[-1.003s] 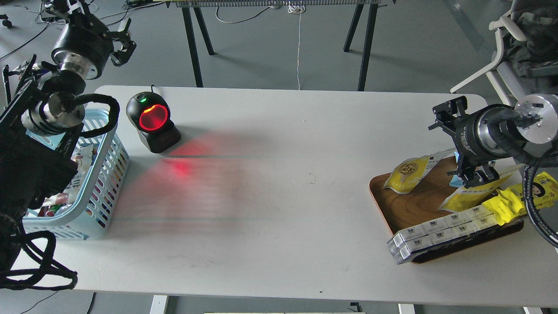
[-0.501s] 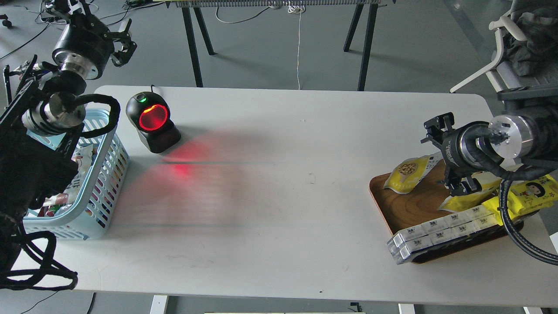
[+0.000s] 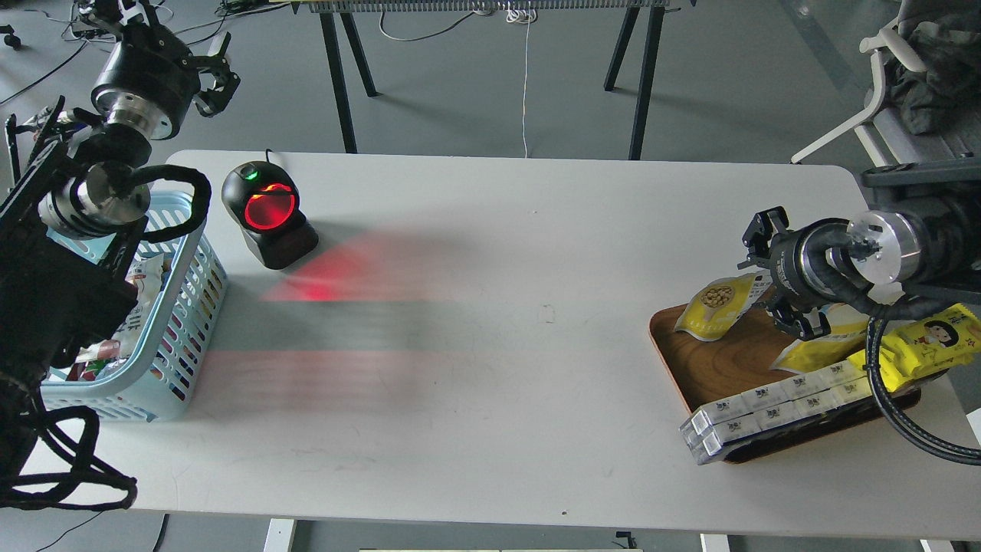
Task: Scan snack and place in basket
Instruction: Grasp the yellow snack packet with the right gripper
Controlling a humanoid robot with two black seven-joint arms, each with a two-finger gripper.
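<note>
The snack [image 3: 719, 305], a yellow-and-white pouch with a round picture of nuts, lies on the back left part of a brown wooden tray [image 3: 720, 368] at the right. My right gripper [image 3: 775, 277] is open just above the pouch's right end, one finger behind it and one in front; I cannot tell whether they touch it. The light blue basket [image 3: 184, 322] stands at the table's left edge with several packets inside. My left gripper [image 3: 214, 77] is open and empty, held high behind the basket.
A black scanner [image 3: 268, 211] with a glowing red window stands right of the basket and throws red light on the table. The tray also holds a bright yellow cartoon-face wrapper [image 3: 931, 333], another yellow pouch [image 3: 816, 351] and a row of white boxes [image 3: 774, 406].
My right arm has swung down and left, bringing its open gripper from above the tray's middle to the pouch's right end. The left arm has not moved.
</note>
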